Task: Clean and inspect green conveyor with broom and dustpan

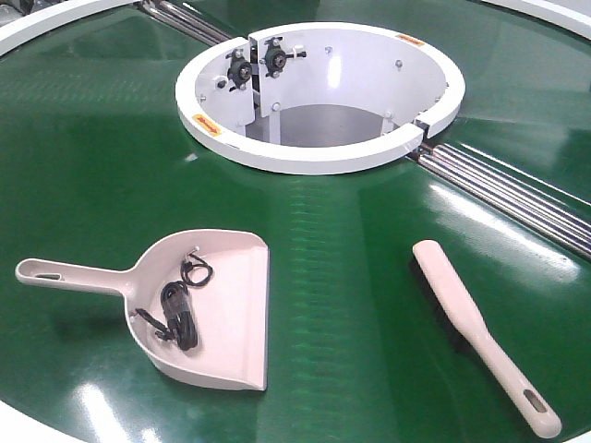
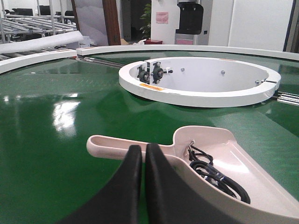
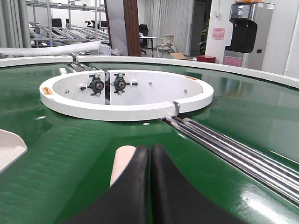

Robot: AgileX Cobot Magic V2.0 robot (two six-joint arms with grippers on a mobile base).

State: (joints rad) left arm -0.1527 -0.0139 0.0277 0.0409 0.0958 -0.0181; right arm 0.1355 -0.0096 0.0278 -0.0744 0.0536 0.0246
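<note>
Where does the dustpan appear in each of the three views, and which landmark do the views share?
Exterior front view: the dustpan lies lower left on the belt, handle pointing left.
Left wrist view: lower right, its handle just beyond the jaws.
Right wrist view: only a pale corner at the left edge, likely the dustpan.
Shared landmark: the white central ring.

black cable (image 1: 178,309) coiled in a tangle; water dispenser (image 3: 246,32) far behind it, chair (image 3: 164,45) left of dispenser.
</note>
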